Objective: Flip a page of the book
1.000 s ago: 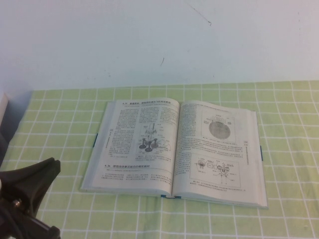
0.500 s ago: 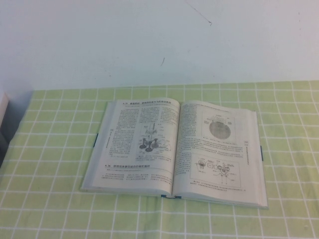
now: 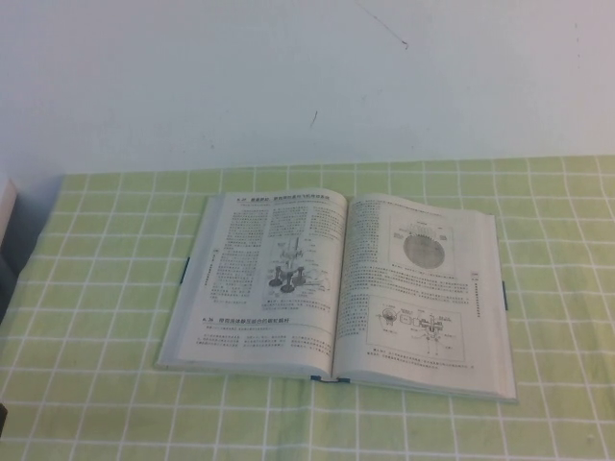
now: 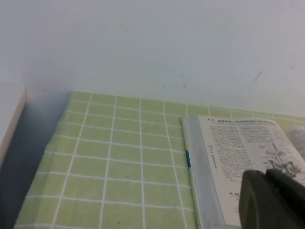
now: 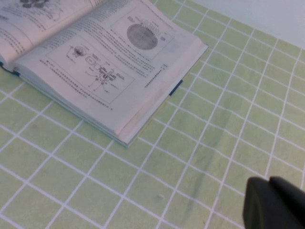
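Pale blue-white wall (image 3: 288, 77) stood behind, faint dark scratches upon it, green tablecloth (image 3: 96, 288) with white grid lines covered the table up to the wall's foot, light even and soft, pale board edge (image 4: 12, 119) at the cloth's left end.

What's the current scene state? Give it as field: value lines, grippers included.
book: book lies open and flat on the green checked tablecloth, teal cover edges showing
page: right-hand page lies flat, no leaf lifted
left gripper: left gripper is a dark tip at the frame edge in its wrist view, off the book's left page; out of the high view
right gripper: right gripper sits over bare cloth, apart from the book's right edge; out of the high view
contact: neither gripper touches the book
backdrop: white wall
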Available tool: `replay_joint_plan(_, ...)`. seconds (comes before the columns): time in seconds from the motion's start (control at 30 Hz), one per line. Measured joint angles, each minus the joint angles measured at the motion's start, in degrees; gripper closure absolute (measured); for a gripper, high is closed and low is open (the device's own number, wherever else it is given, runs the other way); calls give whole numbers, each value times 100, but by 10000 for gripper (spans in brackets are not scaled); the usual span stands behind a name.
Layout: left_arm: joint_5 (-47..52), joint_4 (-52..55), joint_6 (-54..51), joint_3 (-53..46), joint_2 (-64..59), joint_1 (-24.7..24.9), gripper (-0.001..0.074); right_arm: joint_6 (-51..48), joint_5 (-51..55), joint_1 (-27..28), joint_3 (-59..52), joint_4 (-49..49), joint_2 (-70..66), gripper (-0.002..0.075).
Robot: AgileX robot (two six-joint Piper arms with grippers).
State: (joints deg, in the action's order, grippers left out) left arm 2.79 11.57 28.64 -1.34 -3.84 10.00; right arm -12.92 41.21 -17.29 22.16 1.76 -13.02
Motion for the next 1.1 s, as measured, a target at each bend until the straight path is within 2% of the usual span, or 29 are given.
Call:
replay_joint_plan(0.13,-67,-847,-1405,0,13,-149,738,0,0,0,0,0,0,728)
replay_joint_plan(0.23,-80,-1157,-1876,0,25,-350,738,0,0,0,0,-14,0,728)
replay_joint_plan(0.4,60,-1247,-2043,0,86,-517,738,0,0,0,0,-14,0,728)
replay_joint_plan(0.63,1472,-1359,-2043,0,431,-527,738,0,0,0,0,-28,0,728)
replay_joint_plan(1.1,1507,-1359,-2347,10,444,-527,738,0,0,0,0,-41,0,728)
